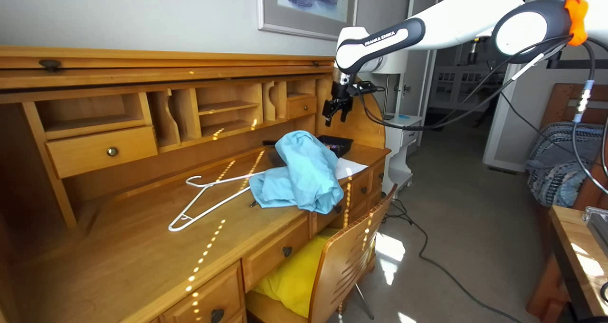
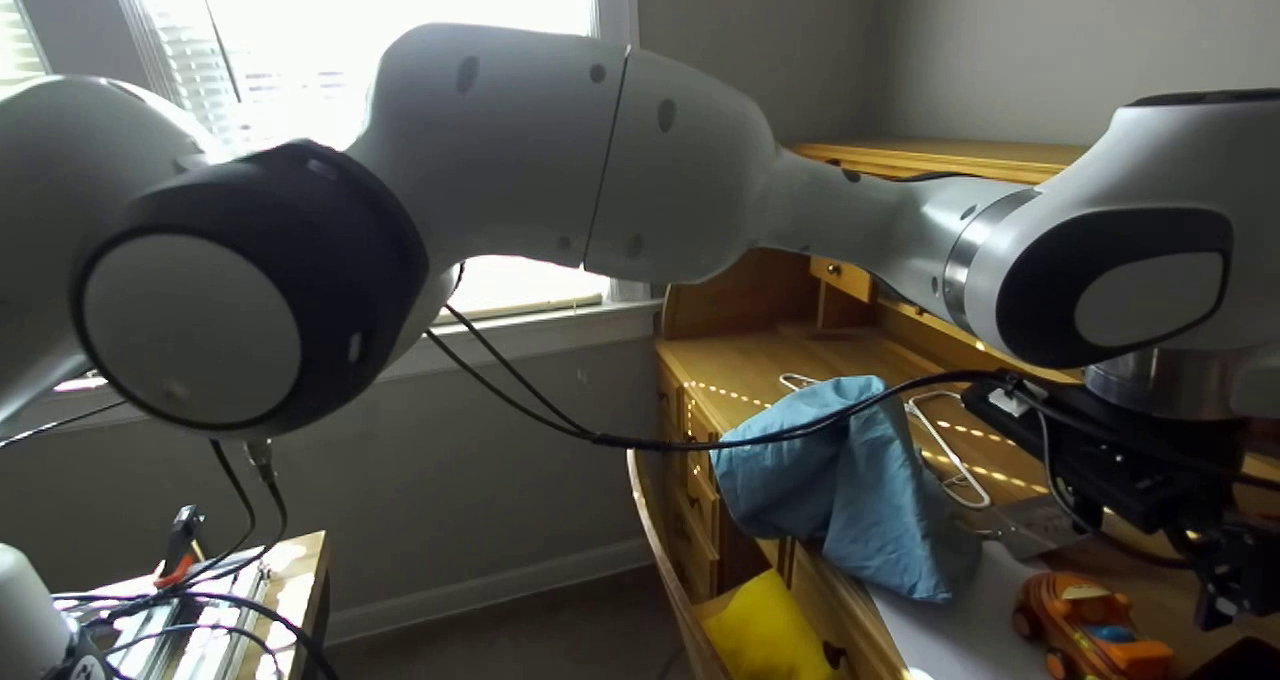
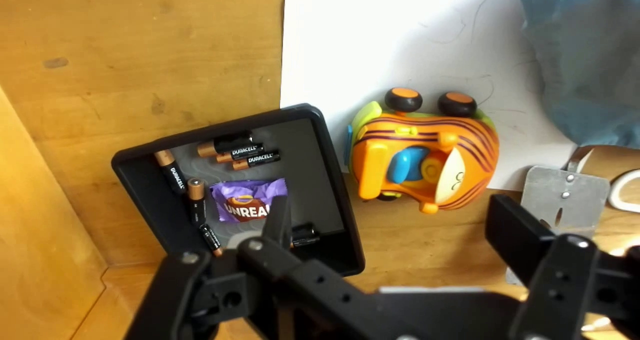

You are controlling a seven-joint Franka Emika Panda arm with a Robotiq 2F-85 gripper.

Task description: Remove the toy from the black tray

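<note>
Probably light, stiff, slick: grip toy (image 3: 430, 135), right of tray (image 3: 311, 190) in wrist view, across its sides. Note gripper (image 3: 390, 220) spread, empty.

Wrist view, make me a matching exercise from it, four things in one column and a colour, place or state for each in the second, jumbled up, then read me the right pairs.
Things:
1. toy car
2. snack packet
3. gripper
4. cloth

Descriptions:
A. purple, inside the black tray
B. light blue, cut off by the picture's edge
C. mostly orange, outside the black tray
D. open, holding nothing

Right pairs: 1-C, 2-A, 3-D, 4-B.
</note>
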